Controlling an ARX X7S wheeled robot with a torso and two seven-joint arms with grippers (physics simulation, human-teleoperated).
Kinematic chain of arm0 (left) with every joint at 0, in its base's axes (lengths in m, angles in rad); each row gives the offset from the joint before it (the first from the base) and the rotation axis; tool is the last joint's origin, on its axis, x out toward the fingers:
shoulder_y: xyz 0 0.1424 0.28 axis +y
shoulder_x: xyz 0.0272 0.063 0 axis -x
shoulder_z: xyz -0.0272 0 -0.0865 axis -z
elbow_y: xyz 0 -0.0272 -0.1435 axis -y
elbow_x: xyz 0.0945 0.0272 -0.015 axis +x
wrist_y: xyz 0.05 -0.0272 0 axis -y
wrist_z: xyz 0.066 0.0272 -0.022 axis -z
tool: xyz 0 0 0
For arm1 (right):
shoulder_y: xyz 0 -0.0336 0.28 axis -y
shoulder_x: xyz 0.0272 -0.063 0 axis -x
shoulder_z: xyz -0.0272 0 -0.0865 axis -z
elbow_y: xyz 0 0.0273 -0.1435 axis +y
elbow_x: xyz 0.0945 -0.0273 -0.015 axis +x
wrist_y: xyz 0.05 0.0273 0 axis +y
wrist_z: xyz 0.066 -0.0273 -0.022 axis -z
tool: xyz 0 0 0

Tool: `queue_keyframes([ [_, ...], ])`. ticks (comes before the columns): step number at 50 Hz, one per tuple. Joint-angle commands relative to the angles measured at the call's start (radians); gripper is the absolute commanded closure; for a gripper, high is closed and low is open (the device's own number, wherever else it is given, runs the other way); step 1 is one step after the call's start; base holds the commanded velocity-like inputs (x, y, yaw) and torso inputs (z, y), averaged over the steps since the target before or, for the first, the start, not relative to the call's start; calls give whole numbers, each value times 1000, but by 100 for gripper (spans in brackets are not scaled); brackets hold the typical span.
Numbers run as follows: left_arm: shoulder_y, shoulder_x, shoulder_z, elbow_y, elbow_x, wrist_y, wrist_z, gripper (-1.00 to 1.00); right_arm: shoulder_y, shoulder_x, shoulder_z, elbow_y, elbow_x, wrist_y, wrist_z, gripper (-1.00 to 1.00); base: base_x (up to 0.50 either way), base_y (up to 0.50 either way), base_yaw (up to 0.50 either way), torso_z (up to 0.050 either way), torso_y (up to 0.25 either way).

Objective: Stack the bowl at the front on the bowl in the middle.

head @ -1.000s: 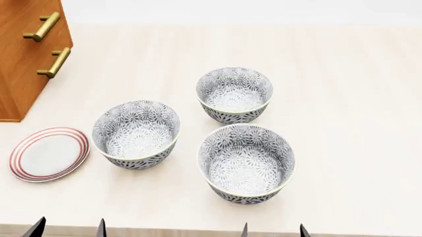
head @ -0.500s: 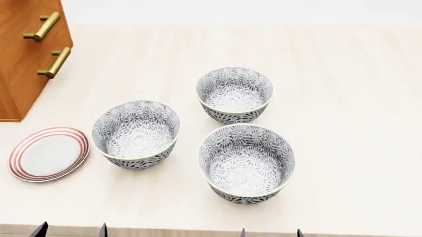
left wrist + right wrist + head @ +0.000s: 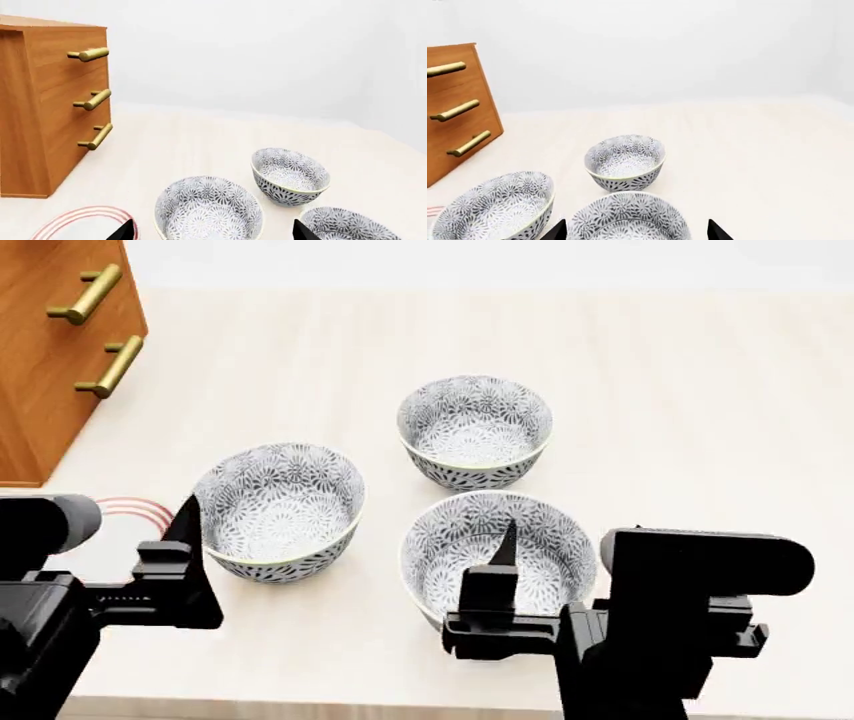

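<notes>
While both arms hover low at the near edge of the table [image 3: 694, 390], you have 3 patterned bowls ahead of you. Your front bowl [image 3: 499, 570] sits nearest, partly behind the right gripper [image 3: 635, 231], whose 2 fingertips stand spread apart on either side of that bowl's rim in the right wrist view. Your middle bowl [image 3: 278, 510] stands just beside it toward the left, upright and empty. Your far bowl [image 3: 475, 430] sits behind the front one, apart from both. Your left gripper [image 3: 210, 231] also has its tips wide apart, holding nothing, in front of the middle bowl. You can see a red-ringed plate [image 3: 80, 222] beside a wooden drawer cabinet [image 3: 54, 350].
</notes>
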Motion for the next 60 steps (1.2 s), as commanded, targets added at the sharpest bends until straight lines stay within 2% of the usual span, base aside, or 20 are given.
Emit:
queue_keyframes([
  [1, -260, 47, -106, 114, -102, -325, -46, -100, 249, -7, 115, -100, 100, 366, 27, -100, 0, 0, 0, 0, 0],
  [7, -250, 20, -66, 89, -85, -274, -60, -100, 264, 8, 103, -90, 104, 380, 30, -100, 0, 0, 0, 0, 0],
  [16, -258, 7, -64, 76, -89, -262, -72, -100, 280, -2, 110, -84, 87, 381, 75, -100, 0, 0, 0, 0, 0],
  [18, -253, 4, -67, 81, -93, -261, -73, -100, 267, 11, 75, -84, 76, 362, 81, -100, 0, 500, 0, 0, 0],
  [28, -249, 1, -62, 74, -106, -252, -79, -100, 266, 2, 78, -75, 91, 359, 82, -100, 0, 500, 0, 0, 0],
  [34, -236, -7, -51, 67, -107, -233, -82, -100, 259, 0, 81, -69, 113, 349, 63, -100, 0, 0, 0, 0, 0],
  [46, -241, -14, -50, 69, -123, -230, -91, -100, 292, 6, 66, -86, 124, 398, 91, -100, 500, 0, 0, 0, 0],
  [60, -240, -24, -44, 68, -137, -225, -103, -100, 291, 18, 53, -75, 134, 383, 97, -100, 500, 0, 0, 0, 0],
])
